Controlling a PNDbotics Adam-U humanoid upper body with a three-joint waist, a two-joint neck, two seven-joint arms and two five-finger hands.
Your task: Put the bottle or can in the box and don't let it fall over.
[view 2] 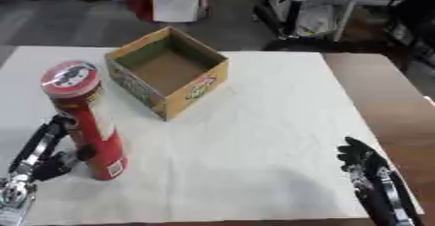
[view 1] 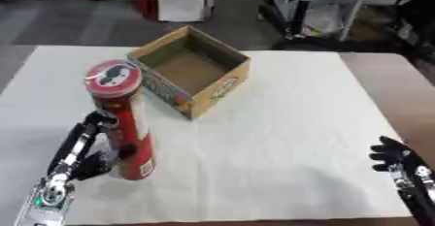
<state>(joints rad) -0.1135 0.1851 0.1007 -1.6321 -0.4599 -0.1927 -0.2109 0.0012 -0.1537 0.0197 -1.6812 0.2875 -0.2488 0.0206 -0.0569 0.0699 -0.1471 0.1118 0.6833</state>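
You are at the grasp step: your left hand (view 1: 85, 147) has its fingers curled against the side of the tall red can (view 1: 125, 123), thumb on the near side, so the can looks held, though it stands upright on the white cloth (view 1: 280, 137) and is not lifted. The can rises well above your fingertips, so it will likely be top-heavy in the hand. The cardboard box (view 1: 193, 70) sits beyond your fingers and a little to their right, open-topped and turned corner-on to you; its brown floor shows bare, nothing inside. Next you need to raise the can straight up, carry it over the near rim, and set it down on the box floor upright before letting go. Your right hand (view 2: 363, 164) rests idle near the lower right corner, fingers relaxed and apart, holding nothing.
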